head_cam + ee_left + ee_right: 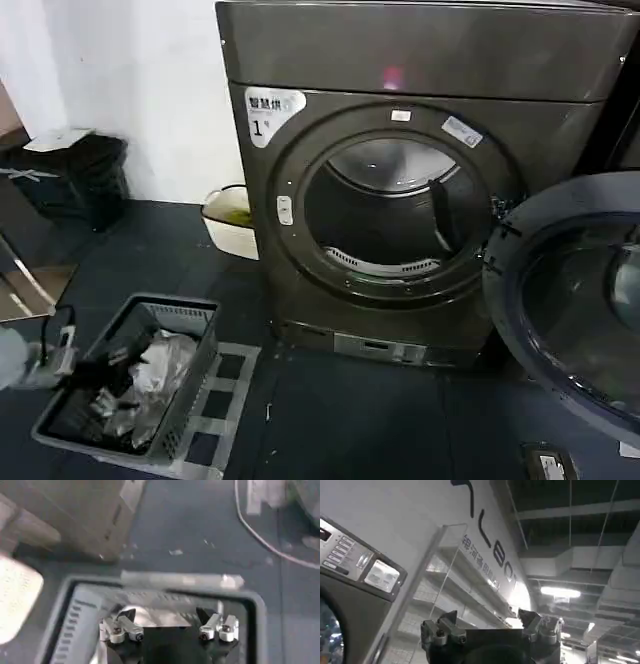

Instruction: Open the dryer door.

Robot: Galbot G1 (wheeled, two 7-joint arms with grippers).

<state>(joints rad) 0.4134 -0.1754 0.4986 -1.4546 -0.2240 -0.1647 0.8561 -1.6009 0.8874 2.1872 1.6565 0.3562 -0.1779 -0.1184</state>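
Above basket (60,625), left gripper (167,617) jaws spread.

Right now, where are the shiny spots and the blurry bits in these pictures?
Head view: a pink glare spot on the dryer top, and soft reflections on the open dryer door glass. Left wrist view: the basket rim under the left end effector looks smeared. Right wrist view: bright ceiling lights glow beyond the right end effector.
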